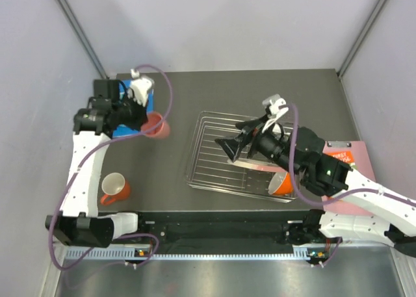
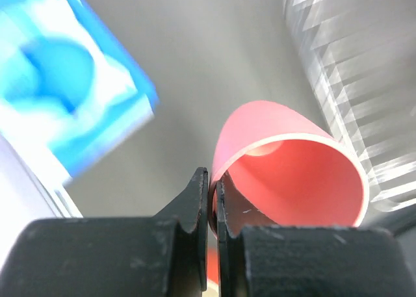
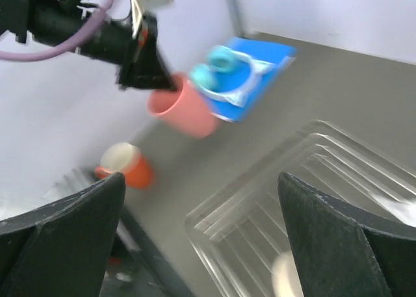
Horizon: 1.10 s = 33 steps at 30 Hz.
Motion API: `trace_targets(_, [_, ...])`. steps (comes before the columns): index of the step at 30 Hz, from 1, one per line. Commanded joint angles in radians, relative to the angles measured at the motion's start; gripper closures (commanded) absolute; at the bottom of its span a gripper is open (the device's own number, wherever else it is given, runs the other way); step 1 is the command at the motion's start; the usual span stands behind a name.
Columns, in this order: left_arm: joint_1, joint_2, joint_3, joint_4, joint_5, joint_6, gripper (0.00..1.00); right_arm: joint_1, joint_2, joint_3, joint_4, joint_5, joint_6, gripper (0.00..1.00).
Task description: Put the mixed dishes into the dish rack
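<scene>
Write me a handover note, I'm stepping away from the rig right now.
Left fingers: shut on the rim of the pink cup, left of the rack.
Right fingers: open, empty, above the rack.
Orange mug: upright, near left, not loaded.
Orange bowl: at the rack's near right corner, apparently loaded.
Left to do: rack the cup, then the mug.

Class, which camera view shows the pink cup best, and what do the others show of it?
Left wrist: the pink cup appears large and close, its rim pinched in the left claw. Top external shows it small; right wrist shows it blurred, far off.
</scene>
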Motion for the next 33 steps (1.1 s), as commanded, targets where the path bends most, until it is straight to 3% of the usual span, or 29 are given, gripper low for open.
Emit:
trace_targets(1, [0.005,-0.087,0.219,0.004,0.226,-0.112,1.00,-0.191,0.020,-0.089,0.348,-0.450,0.384,0.00])
trace_targets(2, [0.005,-0.102,0.231,0.023,0.343,-0.132,1.00,-0.235,0.028,-0.111,0.405,-0.534,0.451,0.00])
trace_targets(3, [0.005,-0.145,0.221,0.112,0.390,-0.158,1.00,-0.242,0.035,-0.134,0.454,-0.547,0.554,0.00])
trace_targets(7, [0.005,-0.260,0.085,0.409,0.577,-0.383,1.00,-0.259,0.072,-0.222,0.763,-0.618,0.692,0.00])
trace_targets(10, [0.005,-0.268,0.017,0.596,0.680,-0.604,1.00,-0.262,0.138,-0.228,0.922,-0.678,0.796,0.00])
trace_targets(13, [0.005,-0.282,-0.110,0.770,0.762,-0.936,1.00,-0.265,0.214,-0.222,1.072,-0.742,0.890,0.00])
trace_targets(14, [0.005,-0.288,-0.144,0.924,0.792,-0.999,1.00,-0.263,0.235,-0.214,1.097,-0.774,0.910,0.00])
trace_targets(15, [0.006,-0.288,-0.167,0.968,0.805,-1.047,1.00,-0.263,0.252,-0.211,1.126,-0.782,0.951,0.00])
trace_targets(19, [0.006,-0.283,-0.186,0.985,0.820,-1.107,1.00,-0.263,0.319,-0.219,1.258,-0.779,1.019,0.00])
trace_targets(33, [0.006,-0.294,-0.213,1.051,0.839,-1.143,1.00,-0.259,0.405,-0.184,1.246,-0.787,1.013,0.00])
